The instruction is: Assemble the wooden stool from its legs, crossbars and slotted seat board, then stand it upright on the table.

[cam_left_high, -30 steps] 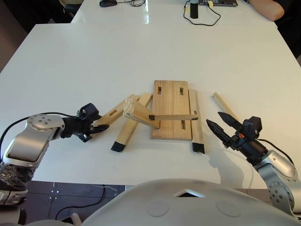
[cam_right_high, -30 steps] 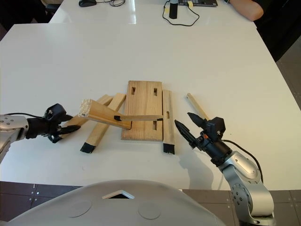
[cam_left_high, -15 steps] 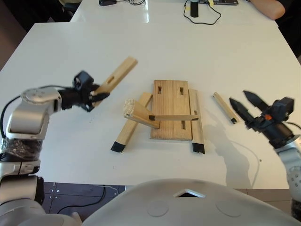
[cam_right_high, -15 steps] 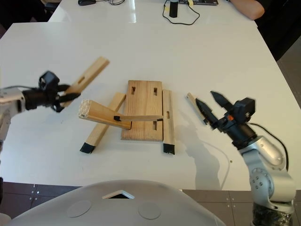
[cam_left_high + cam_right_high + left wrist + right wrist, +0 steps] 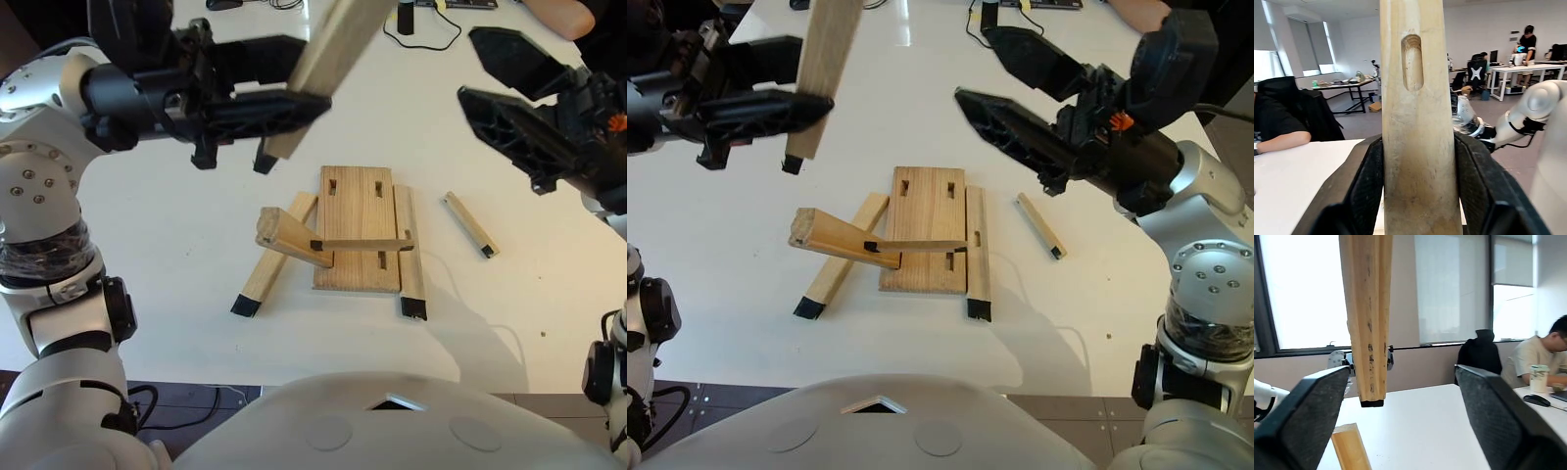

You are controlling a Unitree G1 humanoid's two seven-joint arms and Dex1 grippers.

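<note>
No text, label, number or sign can be read anywhere.

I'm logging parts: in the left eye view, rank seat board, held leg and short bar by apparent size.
1-2. seat board and held leg: look alike; the leg is raised near the camera and cut off, so unranked.
3. short bar.

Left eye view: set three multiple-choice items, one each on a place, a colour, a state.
1. The short crossbar lies: A right of the seat board; B on it; C in a gripper.
2. The tip of the leg along the board's right edge is: A white; B red; C black.
3. The right gripper is: A shut on a leg; B open, empty; C shut on the crossbar.
A: it lies on the table beside the board. C: its end is black. B: its fingers are spread, holding nothing.
</note>
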